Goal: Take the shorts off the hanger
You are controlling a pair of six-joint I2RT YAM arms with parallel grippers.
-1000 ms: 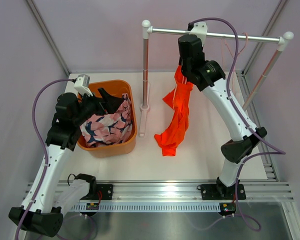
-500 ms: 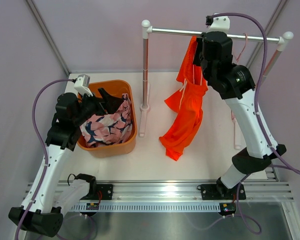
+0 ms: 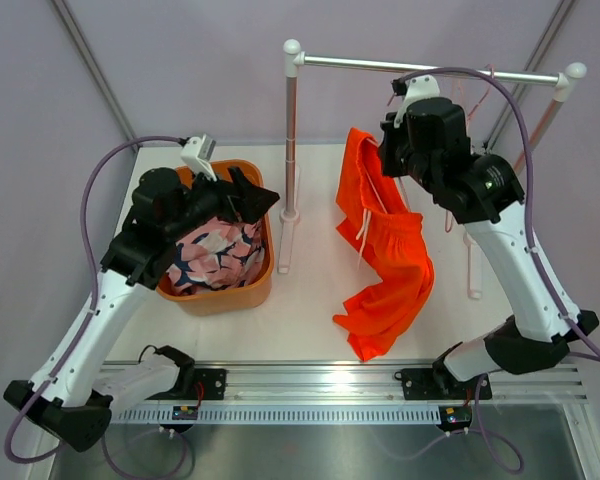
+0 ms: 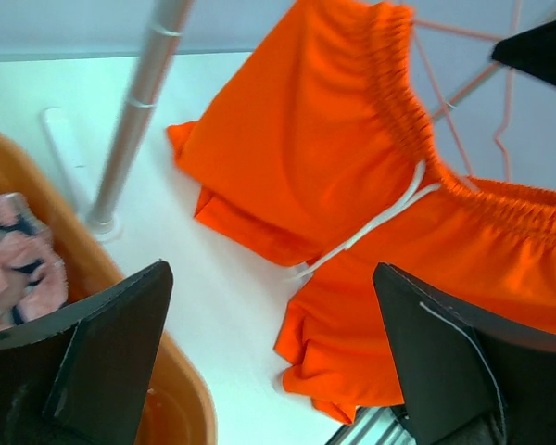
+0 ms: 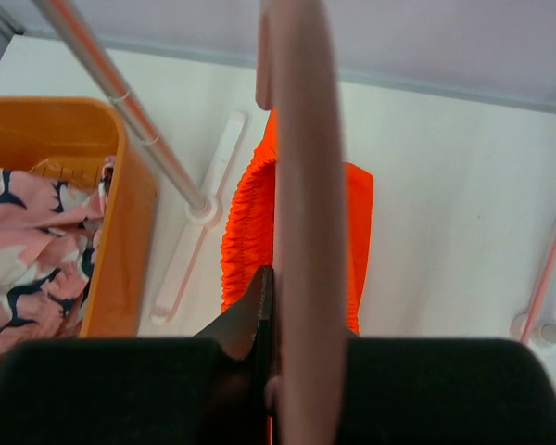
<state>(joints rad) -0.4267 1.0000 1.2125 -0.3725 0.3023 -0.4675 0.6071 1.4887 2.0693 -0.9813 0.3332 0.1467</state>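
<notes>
Right end effector (image 3: 390, 150), overhead view: mine, up under the rail (image 3: 420, 68), its jaws hidden by the wrist. Orange shorts (image 3: 380, 260) hang from it, long axis running far to near, hem low over the tabletop (image 3: 310, 320); contact unclear. My left end effector (image 3: 252, 195) is over the basket (image 3: 220, 300), where the pink patterned shorts (image 3: 215, 250) lie heaped. It is well apart from the orange pair; my right arm is the nearer.

Left wrist view: left end effector (image 4: 271, 273) spread apart, empty. Orange shorts (image 4: 334, 139) lie ahead and right, drawstring (image 4: 380, 222) dangling, hanger (image 4: 463, 93) wires just behind the waistband.

Right wrist view: right end effector (image 5: 262, 278) pressed together, hanger pinched. Blurred hanger (image 5: 301, 185) crosses right at the lens. Whether the waistband has cleared it, I cannot tell; my guess is the pull should go near and left.
</notes>
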